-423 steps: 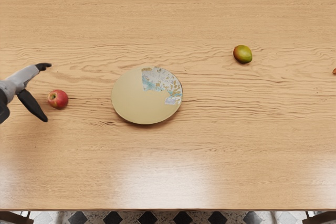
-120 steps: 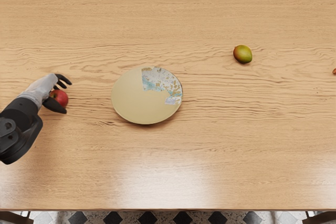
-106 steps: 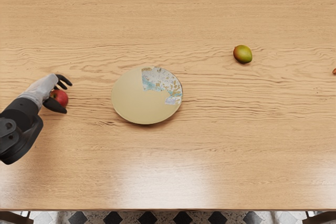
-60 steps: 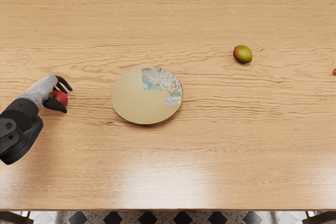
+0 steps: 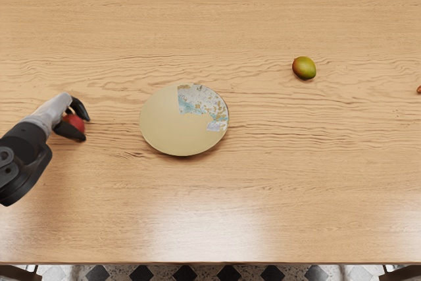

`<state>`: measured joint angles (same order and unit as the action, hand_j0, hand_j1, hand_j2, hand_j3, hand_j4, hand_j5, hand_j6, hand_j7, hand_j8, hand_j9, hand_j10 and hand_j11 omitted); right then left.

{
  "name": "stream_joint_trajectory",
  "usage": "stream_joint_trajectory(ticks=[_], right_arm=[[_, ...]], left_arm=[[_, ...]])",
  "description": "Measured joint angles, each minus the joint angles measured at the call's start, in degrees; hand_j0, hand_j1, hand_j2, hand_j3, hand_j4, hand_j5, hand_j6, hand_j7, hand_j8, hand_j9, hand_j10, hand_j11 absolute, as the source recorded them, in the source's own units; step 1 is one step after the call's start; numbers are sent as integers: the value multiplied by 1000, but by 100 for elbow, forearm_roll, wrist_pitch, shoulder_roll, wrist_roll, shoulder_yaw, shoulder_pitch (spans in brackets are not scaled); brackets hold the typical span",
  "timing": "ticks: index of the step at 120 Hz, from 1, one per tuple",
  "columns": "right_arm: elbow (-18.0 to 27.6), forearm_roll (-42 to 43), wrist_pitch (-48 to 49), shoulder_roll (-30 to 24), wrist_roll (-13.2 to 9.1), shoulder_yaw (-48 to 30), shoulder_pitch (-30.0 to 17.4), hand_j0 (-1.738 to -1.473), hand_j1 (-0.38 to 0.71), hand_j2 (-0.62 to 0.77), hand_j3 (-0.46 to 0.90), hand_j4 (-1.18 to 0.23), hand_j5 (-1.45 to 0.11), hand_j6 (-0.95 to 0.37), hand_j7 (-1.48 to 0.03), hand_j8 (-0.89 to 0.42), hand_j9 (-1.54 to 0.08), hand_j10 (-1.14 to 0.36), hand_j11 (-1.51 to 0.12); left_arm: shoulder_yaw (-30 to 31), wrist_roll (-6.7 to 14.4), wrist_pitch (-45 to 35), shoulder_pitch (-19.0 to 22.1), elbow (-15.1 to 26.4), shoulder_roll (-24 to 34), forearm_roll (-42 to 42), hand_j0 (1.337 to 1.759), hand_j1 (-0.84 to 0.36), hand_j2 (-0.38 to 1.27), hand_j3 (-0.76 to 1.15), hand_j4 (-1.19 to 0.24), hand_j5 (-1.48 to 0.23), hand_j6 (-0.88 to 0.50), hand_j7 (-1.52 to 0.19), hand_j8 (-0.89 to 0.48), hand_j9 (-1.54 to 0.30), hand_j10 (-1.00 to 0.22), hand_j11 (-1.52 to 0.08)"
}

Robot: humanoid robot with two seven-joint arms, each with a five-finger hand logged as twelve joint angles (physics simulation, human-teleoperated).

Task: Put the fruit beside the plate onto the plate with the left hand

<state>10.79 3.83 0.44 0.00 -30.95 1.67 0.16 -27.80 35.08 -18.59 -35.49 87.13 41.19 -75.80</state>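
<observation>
Wood all the way across the table, wavy grain running wide, a satin finish with a soft pale sheen near the front edge. The plate looks matt, a flat cream, with one patch of mottled blue and white like worn glaze. The apple shows smooth red skin. The mango has a smooth skin too, faintly shiny. The left hand has a pale grey, matt shell and black fingers; the forearm is dark, smooth casing.
</observation>
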Motion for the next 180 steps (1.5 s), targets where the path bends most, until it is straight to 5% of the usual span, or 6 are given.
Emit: stream_joint_trajectory(ticks=[39,69,109,146,162,180], right_arm=[[2,3,0,0,-4,0,4,-1658,-349,0,0,0,0,0,0,0,0,0,0],[11,4,115,0,-12,0,33,-1658,-349,0,0,0,0,0,0,0,0,0,0],[93,3,165,0,-23,0,55,-1658,-349,0,0,0,0,0,0,0,0,0,0],[258,-1,167,0,-26,-1,118,-1658,-349,0,0,0,0,0,0,0,0,0,0],[276,-4,166,0,-26,-2,123,-1658,-349,0,0,0,0,0,0,0,0,0,0],[281,-4,166,0,-26,0,135,-1658,-349,0,0,0,0,0,0,0,0,0,0]], left_arm=[[-319,-15,-50,-137,966,274,233,1643,-215,214,36,-848,-1157,-569,-1158,-382,-1161,-512,-1194],[-493,-5,-31,-478,1261,259,433,1645,-222,298,11,-848,-1179,-626,-1175,-393,-1167,-513,-1187],[-534,-6,71,-1167,1308,51,1015,1647,-257,402,2,-859,-1162,-687,-1169,-407,-1163,-527,-1184],[-491,-5,209,-1264,1275,-747,1333,1650,-250,551,0,-854,-1177,-775,-1178,-470,-1161,-548,-1169],[-472,-2,275,-1322,1094,-1065,1368,1652,-278,672,0,-853,-1179,-812,-1178,-523,-1168,-580,-1159],[-463,1,368,-1428,748,-1366,1355,1651,-259,586,0,-854,-1178,-835,-1173,-554,-1162,-606,-1156]])
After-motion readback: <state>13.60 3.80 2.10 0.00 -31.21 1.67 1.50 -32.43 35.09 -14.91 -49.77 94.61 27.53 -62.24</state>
